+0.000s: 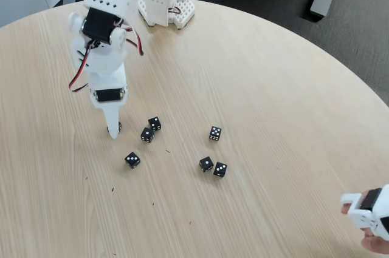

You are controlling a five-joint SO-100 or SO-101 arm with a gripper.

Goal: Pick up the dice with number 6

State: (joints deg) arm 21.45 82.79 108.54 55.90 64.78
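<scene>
From my fixed view, the gripper (113,129) hides most of a small dark object (118,127) at its tip; I cannot make out whether that is a die, or whether the jaws are closed on it or merely beside it. The die with five pips (215,133) sits right of centre on the round wooden table (273,88), apart from the tip, its densely dotted face toward the camera. Pips on the other dice are tiny and hard to count: two (154,124) (147,135) lie just right of the tip, one (132,160) below it, and a pair (206,164) (220,169) nearly touch below the five. The white arm (104,39) reaches down from its base (165,3) at the far edge, wrist pointing straight down, tip at the tabletop. A white device (371,206) is cut off bottom right.
</scene>
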